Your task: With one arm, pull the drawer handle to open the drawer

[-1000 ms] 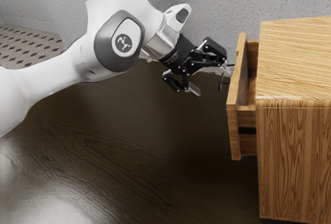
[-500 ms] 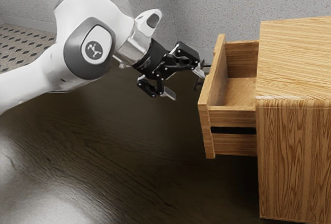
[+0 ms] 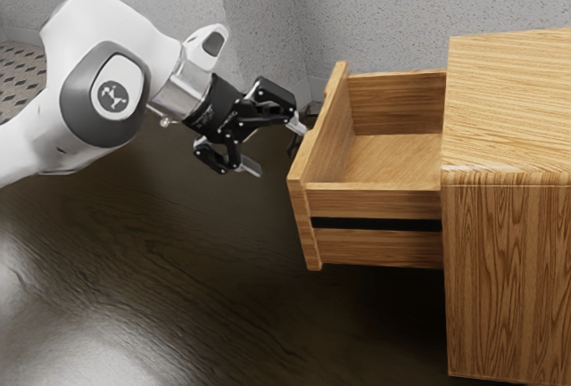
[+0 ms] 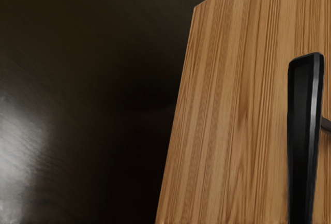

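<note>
A wooden cabinet [image 3: 508,181] stands at the exterior view's right. Its top drawer [image 3: 375,203] is pulled far out, and its bare inside shows. My gripper [image 3: 272,143] is open just in front of the drawer's front panel. Its fingers are spread wide; the upper one [image 3: 295,119] rests by the dark handle [image 3: 293,143], the lower one [image 3: 249,166] hangs free. The wrist view looks along the panel [image 4: 238,110], with the black handle bar [image 4: 305,141] standing off its face.
The dark glossy floor [image 3: 178,297] spreads under the arm and in front of the cabinet. A grey speckled wall [image 3: 384,3] rises behind. A tiled patch [image 3: 13,65] lies at the far left.
The drawer has slid out steadily toward the exterior view's left, from slightly ajar to wide open. My arm and gripper have drawn back leftward with the handle.
</note>
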